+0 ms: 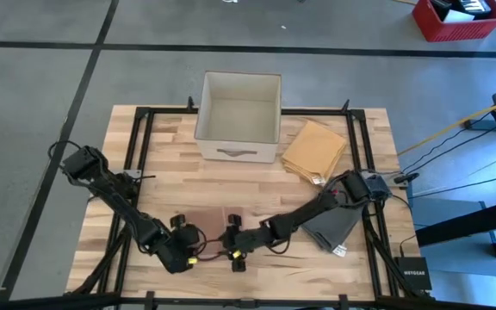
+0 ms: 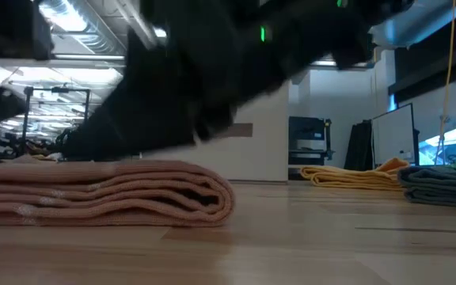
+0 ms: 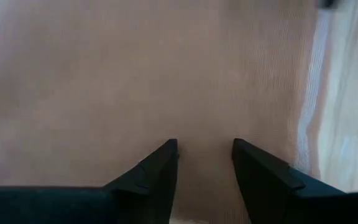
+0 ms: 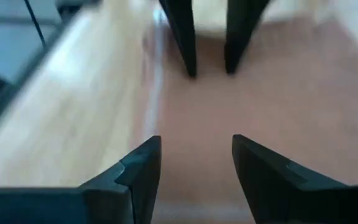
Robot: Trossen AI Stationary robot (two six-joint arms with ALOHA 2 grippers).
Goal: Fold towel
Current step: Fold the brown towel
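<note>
We have the pink towel (image 2: 101, 202) lying near the table's (image 1: 257, 185) front edge, around six o'clock in the high view, already stacked in several layers with a rounded fold on one side. Judging by that, the step in hand is finishing the fold, and to do it well we should lift both hands straight up and clear together, so no finger drags a layer and skews the stack. Our left hand (image 3: 204, 155) hovers right over the cloth, fingers parted and holding nothing. Our right hand (image 4: 194, 155) sits at the towel's three o'clock side, facing the left, fingers spread and empty, the cloth just beneath them. Folded yellow (image 1: 314, 151) and grey (image 1: 334, 228) towels and a box (image 1: 239, 116) stay well apart.
</note>
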